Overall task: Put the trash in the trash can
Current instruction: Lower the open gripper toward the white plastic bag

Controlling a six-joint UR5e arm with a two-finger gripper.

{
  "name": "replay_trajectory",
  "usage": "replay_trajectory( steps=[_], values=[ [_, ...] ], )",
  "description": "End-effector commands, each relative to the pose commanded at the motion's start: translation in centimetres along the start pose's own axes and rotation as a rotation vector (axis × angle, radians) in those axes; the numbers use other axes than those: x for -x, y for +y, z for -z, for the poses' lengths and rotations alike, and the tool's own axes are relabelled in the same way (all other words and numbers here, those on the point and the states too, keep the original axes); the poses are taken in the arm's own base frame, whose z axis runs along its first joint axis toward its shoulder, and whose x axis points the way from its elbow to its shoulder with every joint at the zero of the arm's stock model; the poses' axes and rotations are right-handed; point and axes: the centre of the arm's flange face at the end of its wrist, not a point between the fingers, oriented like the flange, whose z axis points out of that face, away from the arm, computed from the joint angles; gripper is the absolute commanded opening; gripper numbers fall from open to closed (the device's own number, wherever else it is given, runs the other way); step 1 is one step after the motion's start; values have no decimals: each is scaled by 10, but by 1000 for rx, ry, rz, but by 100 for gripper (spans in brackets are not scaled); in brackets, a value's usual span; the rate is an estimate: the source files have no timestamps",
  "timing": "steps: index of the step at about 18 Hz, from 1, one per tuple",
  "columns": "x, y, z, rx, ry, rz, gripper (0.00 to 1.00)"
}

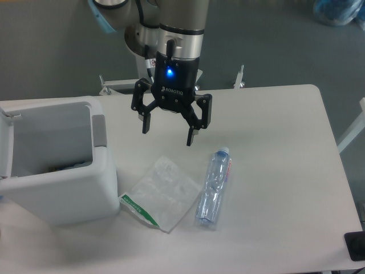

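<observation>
Looking down, you see the gripper (169, 132) wide open, holding nothing, above the plastic bag (161, 194). The bag lies flat beside the trash can (63, 188), thin and slippery; pinch an edge. The bottle (213, 188), beside the bag, looks light; grab its middle.
</observation>
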Motion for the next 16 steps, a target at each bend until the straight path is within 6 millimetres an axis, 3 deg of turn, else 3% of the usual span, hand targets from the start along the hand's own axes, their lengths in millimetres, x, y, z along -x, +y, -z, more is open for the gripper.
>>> replay_trajectory(
  steps=[5, 9, 13, 16],
  values=[
    [7, -2, -7, 28, -22, -27, 100],
    [25, 3, -59, 5, -39, -42, 100],
    [33, 12, -86, 36, -75, -24, 100],
    [33, 6, -119, 56, -48, 45, 100]
  ],
)
